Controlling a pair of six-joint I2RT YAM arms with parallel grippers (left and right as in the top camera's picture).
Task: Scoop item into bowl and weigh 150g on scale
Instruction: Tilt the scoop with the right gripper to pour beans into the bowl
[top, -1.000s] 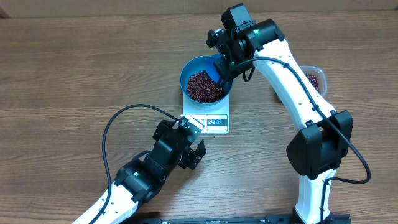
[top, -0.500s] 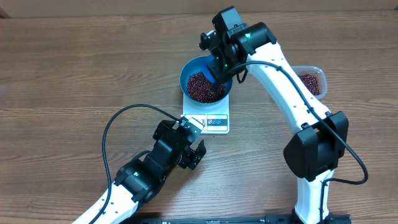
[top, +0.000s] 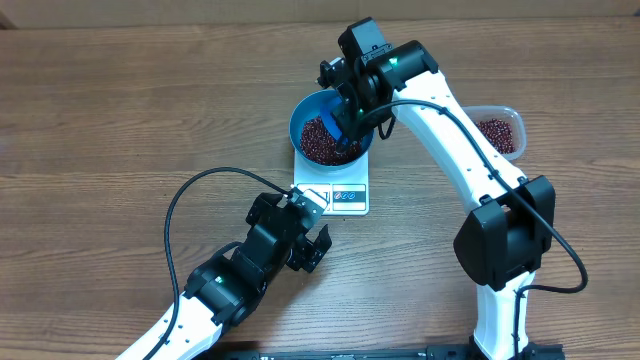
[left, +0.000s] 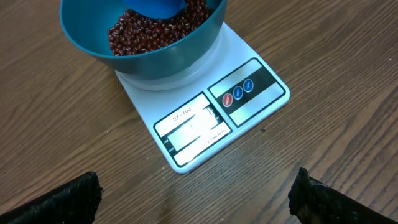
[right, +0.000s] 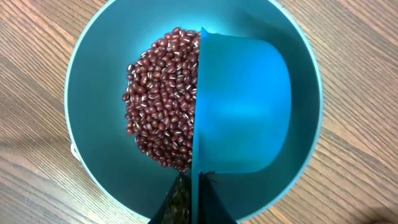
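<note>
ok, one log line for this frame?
right gripper: shut on blue scoop, scoop in teal bowl over red beans | left gripper: open, empty, near scale | bowl: on scale | display: unreadable

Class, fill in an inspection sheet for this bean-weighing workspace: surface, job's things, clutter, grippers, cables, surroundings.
Surface: wooden table.
Job's things: teal bowl sits on white scale, holding beans; display unreadable; blue scoop inside bowl over the beans.
Clutter: clear tub with more beans, right side.
Grippers: left gripper jaws open, empty, near scale; right gripper jaws shut on scoop handle.
Cables: black cable loops over table by left arm; second cable runs along right arm.
Surroundings: nothing seen.
</note>
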